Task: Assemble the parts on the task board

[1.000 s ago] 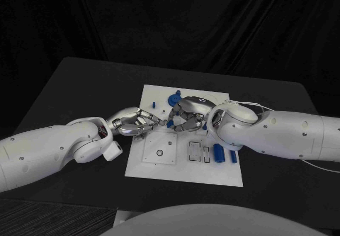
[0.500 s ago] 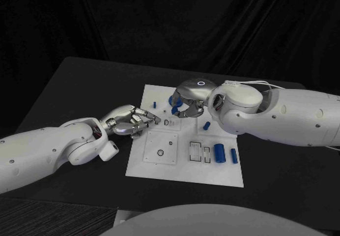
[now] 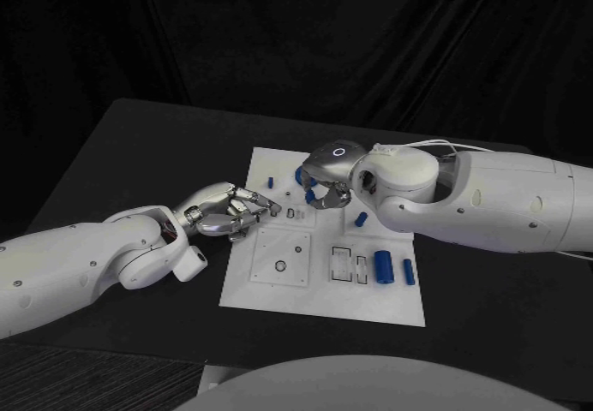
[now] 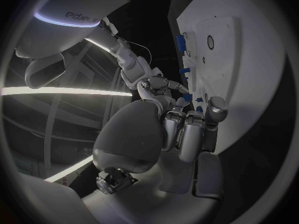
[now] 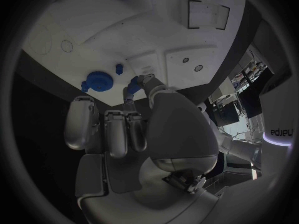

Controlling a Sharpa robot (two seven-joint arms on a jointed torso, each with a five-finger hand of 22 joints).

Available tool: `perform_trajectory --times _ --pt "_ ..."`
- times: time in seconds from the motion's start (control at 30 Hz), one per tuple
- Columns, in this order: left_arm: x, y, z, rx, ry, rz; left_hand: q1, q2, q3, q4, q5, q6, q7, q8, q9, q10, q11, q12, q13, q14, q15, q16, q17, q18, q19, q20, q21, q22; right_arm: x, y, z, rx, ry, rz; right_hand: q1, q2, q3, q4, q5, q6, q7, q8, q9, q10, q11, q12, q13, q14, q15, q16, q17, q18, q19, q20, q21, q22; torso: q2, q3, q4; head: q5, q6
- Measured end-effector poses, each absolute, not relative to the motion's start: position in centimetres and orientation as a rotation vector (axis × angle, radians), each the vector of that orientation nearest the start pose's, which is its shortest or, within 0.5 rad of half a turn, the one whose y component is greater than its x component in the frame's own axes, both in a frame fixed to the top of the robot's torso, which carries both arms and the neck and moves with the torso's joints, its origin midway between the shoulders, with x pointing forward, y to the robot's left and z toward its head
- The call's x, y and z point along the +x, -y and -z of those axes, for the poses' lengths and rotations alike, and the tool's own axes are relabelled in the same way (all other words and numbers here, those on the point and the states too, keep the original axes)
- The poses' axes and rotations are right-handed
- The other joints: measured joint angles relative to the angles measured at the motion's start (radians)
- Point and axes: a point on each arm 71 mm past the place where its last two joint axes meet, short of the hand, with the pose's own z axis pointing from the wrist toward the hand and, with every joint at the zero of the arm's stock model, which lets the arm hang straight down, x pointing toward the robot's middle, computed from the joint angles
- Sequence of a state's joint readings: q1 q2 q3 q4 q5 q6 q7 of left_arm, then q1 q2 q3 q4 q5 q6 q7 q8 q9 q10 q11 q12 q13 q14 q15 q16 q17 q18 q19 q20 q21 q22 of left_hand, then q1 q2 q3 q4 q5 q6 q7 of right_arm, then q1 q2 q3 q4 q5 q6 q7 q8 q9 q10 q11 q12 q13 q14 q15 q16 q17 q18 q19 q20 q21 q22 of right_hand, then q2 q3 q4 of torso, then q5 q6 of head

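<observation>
The white task board (image 3: 287,291) lies mid-table. My right hand (image 3: 326,181) hovers over its far part, next to a blue gear-shaped part (image 3: 301,175). In the right wrist view its thumb and a finger pinch a small blue part (image 5: 132,80) just above the board (image 5: 149,30), close to the gear (image 5: 98,80) and a short blue peg (image 5: 118,68). My left hand (image 3: 230,211) sits at the board's left edge with its fingers (image 4: 187,134) curled in and nothing in them. The left wrist view also shows the right hand (image 4: 159,84).
A small blue peg (image 3: 271,181) stands near the board's far left. One blue piece (image 3: 360,219) lies mid-right, and a thick blue cylinder (image 3: 383,267) and a slim one (image 3: 408,272) lie near the right edge. Dark rectangular slots (image 3: 340,262) sit beside them.
The two hands were together over the board's middle; my right hand has since lifted away to the far part by the gear, and my left hand has barely moved.
</observation>
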State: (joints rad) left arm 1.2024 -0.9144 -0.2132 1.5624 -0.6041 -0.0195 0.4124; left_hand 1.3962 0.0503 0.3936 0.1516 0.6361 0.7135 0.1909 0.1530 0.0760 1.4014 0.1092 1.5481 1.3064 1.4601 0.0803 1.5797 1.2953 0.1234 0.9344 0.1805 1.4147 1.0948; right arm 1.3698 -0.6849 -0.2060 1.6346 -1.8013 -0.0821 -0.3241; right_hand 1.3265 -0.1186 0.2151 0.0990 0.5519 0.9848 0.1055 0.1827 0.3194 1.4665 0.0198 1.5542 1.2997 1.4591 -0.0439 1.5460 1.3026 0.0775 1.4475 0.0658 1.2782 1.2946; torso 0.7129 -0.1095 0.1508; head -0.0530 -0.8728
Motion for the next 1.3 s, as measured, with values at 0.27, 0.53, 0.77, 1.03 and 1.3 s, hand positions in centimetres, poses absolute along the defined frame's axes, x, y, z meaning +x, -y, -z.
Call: perform_trajectory --times 0.27,0.53,0.77,1.03,1.3 --pt "43.5 -20.8 23.3 -0.375 -1.903 1.522 0.000 0.000 0.000 0.000 0.000 0.000 0.000 0.000 0.000 0.000 0.000 0.000 0.000 0.000 0.000 0.000 0.000 0.000 0.000 0.000 0.000 0.000 46.0 9.8 17.2 -0.694 -1.680 -0.383 0.000 0.000 0.000 0.000 0.000 0.000 0.000 0.000 0.000 0.000 0.000 0.000 0.000 0.000 0.000 0.000 0.000 0.000 0.000 0.000 0.000 0.000 0.002 0.0004 -0.0002 -0.001 0.000" --pt "43.5 -20.8 23.3 -0.375 -1.903 1.523 0.000 0.000 0.000 0.000 0.000 0.000 0.000 0.000 0.000 -0.017 0.000 0.000 0.000 0.000 0.000 0.000 0.000 0.000 0.001 0.000 0.000 0.000 45.8 9.6 17.9 -0.695 -1.695 -0.385 0.000 0.000 0.000 0.000 0.000 0.000 0.000 0.000 0.000 0.000 0.000 0.000 0.000 0.000 0.000 0.000 0.000 0.000 0.000 0.000 0.000 0.000 0.002 0.0013 -0.0045 0.002 0.000" --pt "43.6 -20.7 23.3 -0.374 -1.904 1.523 0.000 0.000 0.000 0.000 0.000 0.000 0.000 0.000 0.000 -0.017 0.000 0.000 0.000 0.000 0.000 0.000 0.000 0.000 0.000 0.000 0.000 0.000 45.7 9.4 18.4 -0.697 -1.705 -0.388 0.000 0.000 0.000 0.000 0.000 0.000 0.000 0.000 0.000 0.000 0.000 0.000 0.000 0.000 0.000 0.000 0.000 0.000 0.000 0.000 0.000 0.000 0.003 0.0031 -0.0070 0.007 0.000" --pt "43.6 -20.6 23.3 -0.373 -1.904 1.524 0.000 0.000 0.000 0.000 0.000 0.000 0.000 0.000 0.000 -0.023 0.001 0.000 0.000 0.000 0.000 0.000 0.000 0.000 -0.016 0.001 -0.008 -0.001 45.6 9.2 18.7 -0.704 -1.715 -0.389 0.000 0.000 0.000 0.000 -0.012 0.000 0.000 0.000 0.000 0.000 0.000 0.000 0.000 0.000 0.000 0.000 0.000 0.000 0.000 0.000 0.000 0.000 0.003 0.0032 -0.0077 0.005 0.000" --pt "43.7 -20.6 23.3 -0.372 -1.904 1.524 0.000 0.000 0.000 0.000 0.000 0.000 0.000 0.000 0.000 -0.023 0.001 0.000 0.000 0.000 0.000 0.000 0.000 0.000 -0.016 0.001 -0.008 -0.001 45.6 9.1 18.7 -0.705 -1.716 -0.392 0.000 0.000 0.000 0.000 -0.039 0.000 0.000 -0.006 0.002 0.000 0.000 0.000 0.000 0.000 0.000 0.000 0.000 0.000 0.000 0.000 -0.001 0.000 0.003 0.0031 -0.0089 0.006 0.000"
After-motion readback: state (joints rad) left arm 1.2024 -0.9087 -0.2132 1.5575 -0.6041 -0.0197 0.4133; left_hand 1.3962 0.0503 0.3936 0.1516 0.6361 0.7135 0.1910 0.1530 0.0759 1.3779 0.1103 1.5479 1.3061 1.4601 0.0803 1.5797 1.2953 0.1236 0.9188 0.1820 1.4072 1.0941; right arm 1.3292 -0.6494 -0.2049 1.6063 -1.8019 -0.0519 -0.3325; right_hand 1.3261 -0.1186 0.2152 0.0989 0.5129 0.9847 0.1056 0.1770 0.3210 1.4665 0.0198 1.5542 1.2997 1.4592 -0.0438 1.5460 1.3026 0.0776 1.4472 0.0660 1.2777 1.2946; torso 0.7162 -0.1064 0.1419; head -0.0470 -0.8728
